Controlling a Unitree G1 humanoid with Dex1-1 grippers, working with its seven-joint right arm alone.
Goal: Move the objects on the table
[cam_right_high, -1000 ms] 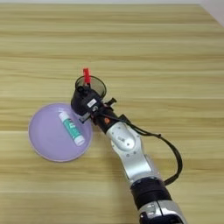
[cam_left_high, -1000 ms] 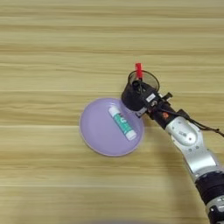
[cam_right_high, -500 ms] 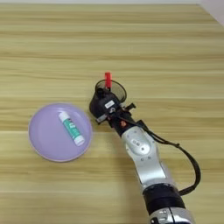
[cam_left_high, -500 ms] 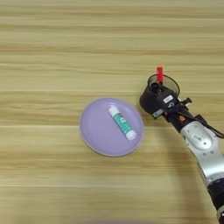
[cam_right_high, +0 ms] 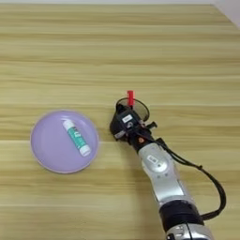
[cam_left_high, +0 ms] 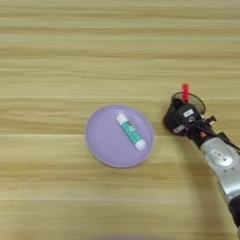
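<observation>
Now fingers (cam_right_high: 123,123) on pen cup (cam_right_high: 132,112), marker (cam_right_high: 130,97) inside

Lilac plate (cam_left_high: 105,150) left of claw (cam_left_high: 180,118)

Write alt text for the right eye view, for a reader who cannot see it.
A robot's silver right arm reaches in from the bottom edge, its black tool at a small black mesh pen cup with a red-capped marker sticking up from it. To the left, apart from the cup, a round lilac plate holds a green-and-white tube on the wooden table.
</observation>
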